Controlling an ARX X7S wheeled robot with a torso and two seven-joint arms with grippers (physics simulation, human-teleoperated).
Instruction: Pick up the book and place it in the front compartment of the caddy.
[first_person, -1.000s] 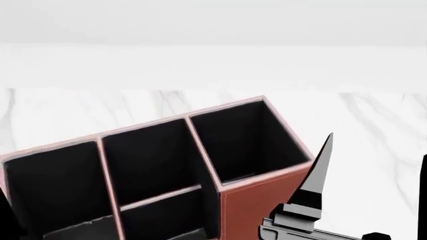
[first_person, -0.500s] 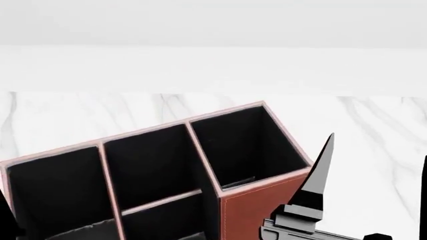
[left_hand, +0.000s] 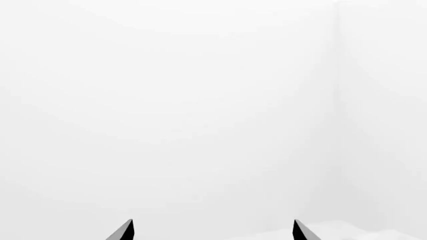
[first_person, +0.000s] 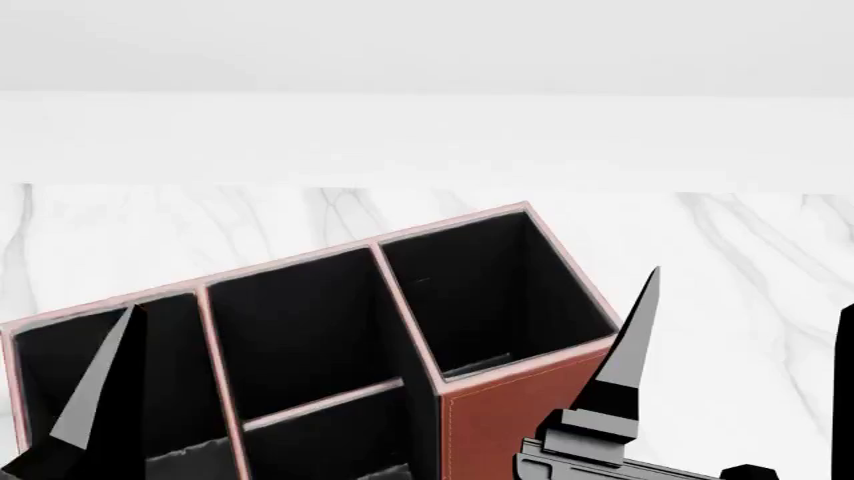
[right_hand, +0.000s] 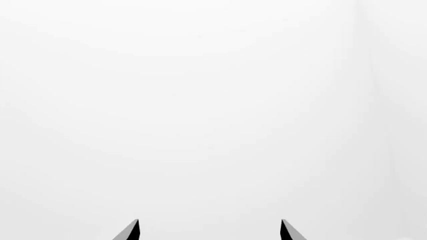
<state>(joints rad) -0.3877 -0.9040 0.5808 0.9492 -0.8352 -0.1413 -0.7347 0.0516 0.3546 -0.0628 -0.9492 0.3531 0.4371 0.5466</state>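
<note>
The caddy (first_person: 514, 425), reddish-brown with pale rims and black lining, fills the lower left of the head view. Its rear middle cell ends at a low pink-edged divider (first_person: 324, 399). The book is out of view in all frames. One finger (first_person: 100, 390) of my left gripper rises over the caddy's left end cell. My right gripper (first_person: 738, 370) hangs just right of the caddy's tall end cell. In the wrist views the left gripper (left_hand: 212, 230) and the right gripper (right_hand: 209, 230) both stand open with nothing between their tips.
A white marble tabletop (first_person: 747, 240) stretches behind and to the right of the caddy, ending at a pale wall. Both wrist views face plain white background.
The left gripper's finger has risen into the head view at the lower left, over the caddy's end cell. The right gripper has edged slightly left.
</note>
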